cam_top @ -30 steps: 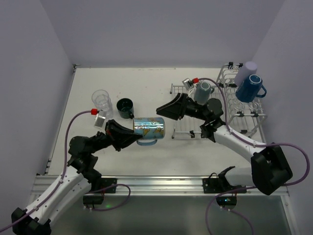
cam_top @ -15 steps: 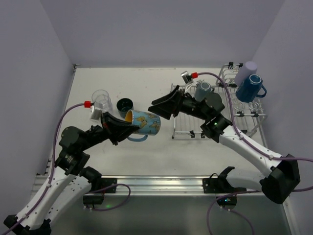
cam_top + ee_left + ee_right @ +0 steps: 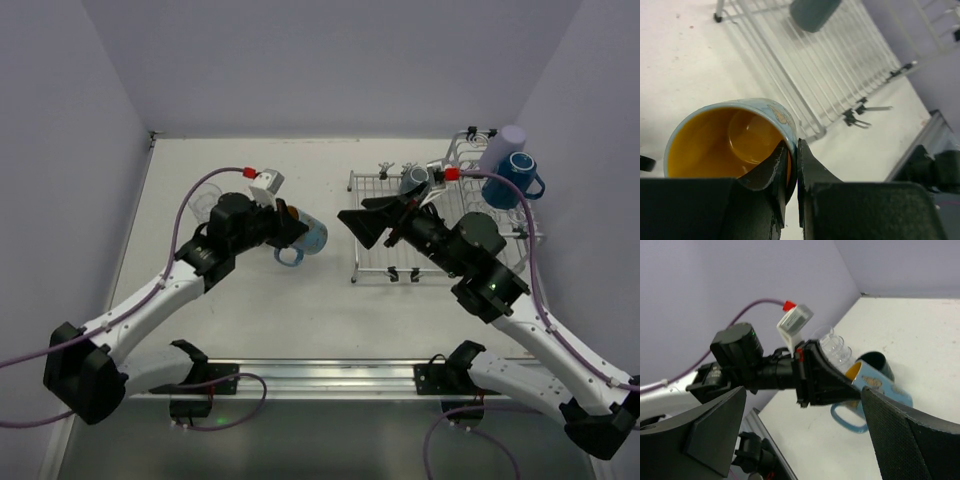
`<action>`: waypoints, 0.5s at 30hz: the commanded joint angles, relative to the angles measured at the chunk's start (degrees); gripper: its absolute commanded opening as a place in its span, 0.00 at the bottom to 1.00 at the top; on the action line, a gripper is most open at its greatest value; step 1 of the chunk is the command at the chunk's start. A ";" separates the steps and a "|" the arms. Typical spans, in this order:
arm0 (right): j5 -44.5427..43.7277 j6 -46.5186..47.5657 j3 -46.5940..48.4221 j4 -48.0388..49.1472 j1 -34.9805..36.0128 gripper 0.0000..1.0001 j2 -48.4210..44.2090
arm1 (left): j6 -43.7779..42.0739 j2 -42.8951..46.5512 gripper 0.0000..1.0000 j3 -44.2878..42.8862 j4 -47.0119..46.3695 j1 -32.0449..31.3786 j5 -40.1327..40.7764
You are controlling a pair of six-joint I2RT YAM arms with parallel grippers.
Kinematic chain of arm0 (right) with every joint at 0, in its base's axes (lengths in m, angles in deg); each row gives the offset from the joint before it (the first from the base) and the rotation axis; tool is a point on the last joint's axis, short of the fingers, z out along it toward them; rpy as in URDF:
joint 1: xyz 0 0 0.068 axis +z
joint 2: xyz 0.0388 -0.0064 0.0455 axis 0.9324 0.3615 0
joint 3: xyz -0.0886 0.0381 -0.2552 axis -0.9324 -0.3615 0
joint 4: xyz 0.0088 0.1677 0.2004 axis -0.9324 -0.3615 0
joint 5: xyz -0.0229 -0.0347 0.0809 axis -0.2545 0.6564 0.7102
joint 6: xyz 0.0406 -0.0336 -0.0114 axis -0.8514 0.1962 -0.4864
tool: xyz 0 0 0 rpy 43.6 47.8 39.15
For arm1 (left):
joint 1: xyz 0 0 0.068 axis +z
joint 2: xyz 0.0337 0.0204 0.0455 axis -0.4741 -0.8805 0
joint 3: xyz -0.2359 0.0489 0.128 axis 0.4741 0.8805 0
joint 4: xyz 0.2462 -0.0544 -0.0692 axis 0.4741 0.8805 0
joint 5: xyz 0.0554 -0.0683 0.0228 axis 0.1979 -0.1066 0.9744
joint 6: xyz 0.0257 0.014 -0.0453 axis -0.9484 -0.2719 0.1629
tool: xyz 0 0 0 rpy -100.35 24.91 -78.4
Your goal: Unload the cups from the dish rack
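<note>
My left gripper (image 3: 287, 224) is shut on the rim of the light blue mug (image 3: 307, 236), one finger inside its orange interior (image 3: 725, 145). It holds the mug tilted above the table, left of the dish rack (image 3: 376, 256). My right gripper (image 3: 358, 228) is open and empty at the rack's left edge. A dark teal mug (image 3: 415, 180) lies on the rack's flat grid. The lavender tumbler (image 3: 503, 147) and dark blue mug (image 3: 515, 182) sit in the basket section. The clear glass (image 3: 203, 201) stands behind my left arm. Another dark teal mug (image 3: 875, 362) stands beside the glass (image 3: 832, 347).
White walls close the table on the left, back and right. A metal rail (image 3: 320, 375) runs along the near edge between the arm bases. The left wrist view shows the rack's grid (image 3: 805, 70) and its black clips (image 3: 855, 116).
My left arm has carried the light blue mug back and down towards the glass, tilting it. My right gripper has drawn back right to the rack's edge, away from the mug.
</note>
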 commanded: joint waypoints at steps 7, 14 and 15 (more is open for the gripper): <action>-7.59 5.35 -1.44 -6.49 4.05 0.99 -2.69 | -10.60 -19.53 0.00 -18.26 -2.33 -3.36 19.47; -10.14 6.93 -3.81 -7.01 4.40 0.99 -5.24 | -14.03 -29.12 0.00 -23.02 1.65 -4.07 24.84; -10.49 7.20 -3.90 -7.19 4.40 0.99 -5.50 | -14.12 -30.61 0.00 -23.46 1.56 -4.07 24.93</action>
